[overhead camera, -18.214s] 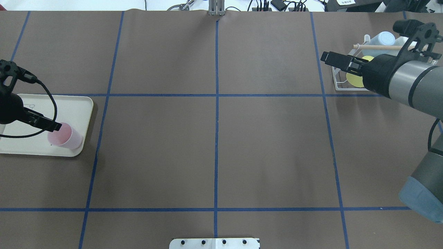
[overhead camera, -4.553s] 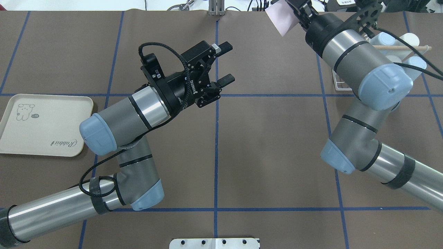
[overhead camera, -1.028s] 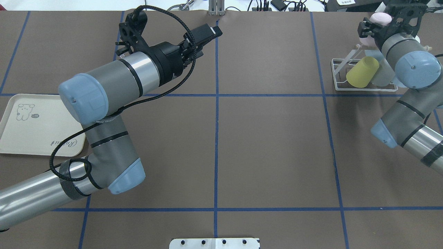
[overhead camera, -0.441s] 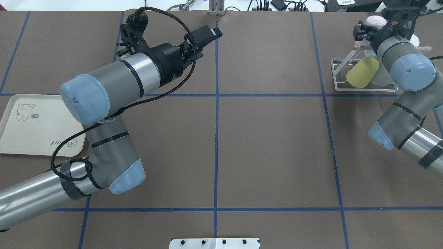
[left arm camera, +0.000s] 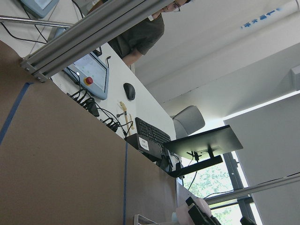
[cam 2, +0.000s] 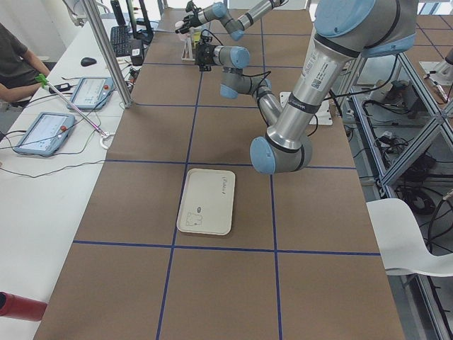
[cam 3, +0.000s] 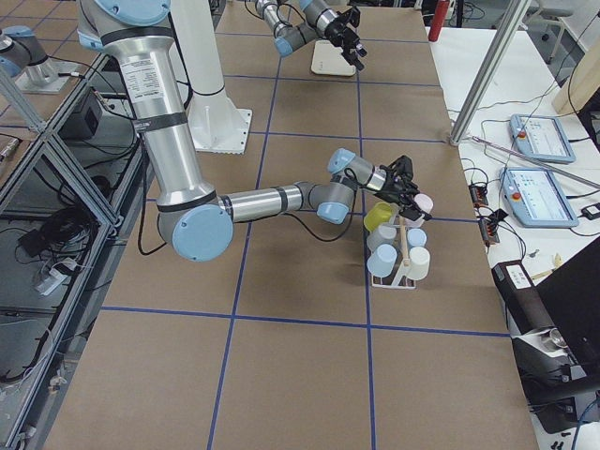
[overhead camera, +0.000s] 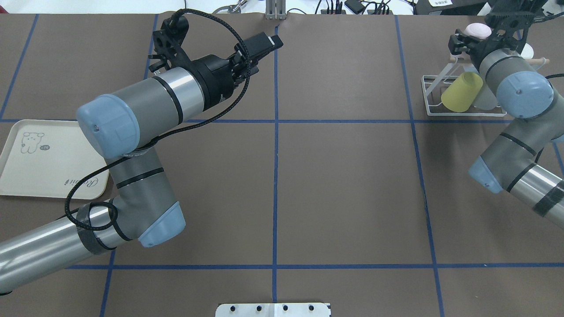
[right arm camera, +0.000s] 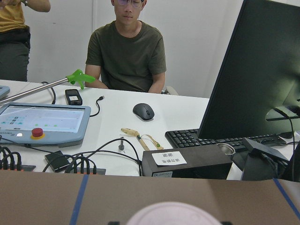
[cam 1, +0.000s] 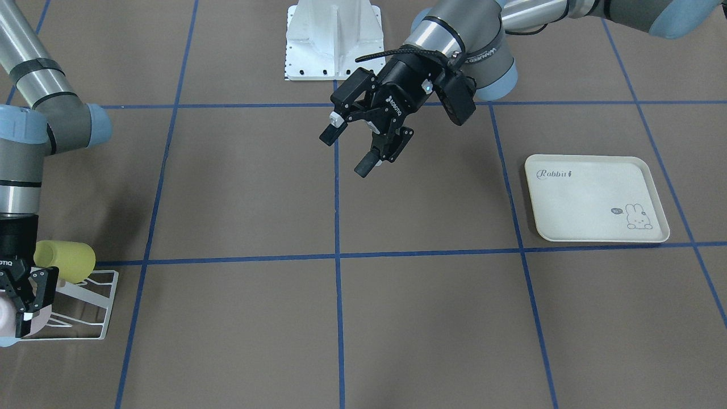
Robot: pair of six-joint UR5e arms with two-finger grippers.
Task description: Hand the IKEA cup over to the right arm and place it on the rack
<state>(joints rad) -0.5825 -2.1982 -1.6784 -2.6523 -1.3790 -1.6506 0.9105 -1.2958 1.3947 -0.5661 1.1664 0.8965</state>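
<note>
The pink IKEA cup [overhead camera: 478, 30] hangs over the far end of the white wire rack [overhead camera: 425, 94], with my right gripper [overhead camera: 468, 38] opening to let go of it. From the front, the cup [cam 1: 4, 317] shows only at the picture's left edge, beside the right gripper [cam 1: 24, 307]. The right wrist view has the cup's round end [right arm camera: 171, 214] low in the middle. My left gripper [cam 1: 345, 152] hovers open and empty over the table's middle line, far from the rack.
A yellow cup [overhead camera: 461, 91] and pale blue cups [cam 3: 380, 262] sit on the rack's prongs below a wooden dowel [overhead camera: 539, 61]. The cream rabbit tray [overhead camera: 26, 176] lies at the left with nothing on it. People sit at the desk beyond the table.
The cup went from the tray in my left gripper to my right gripper. Over the last second the right gripper shifted slightly left over the rack; the left arm barely moved.
</note>
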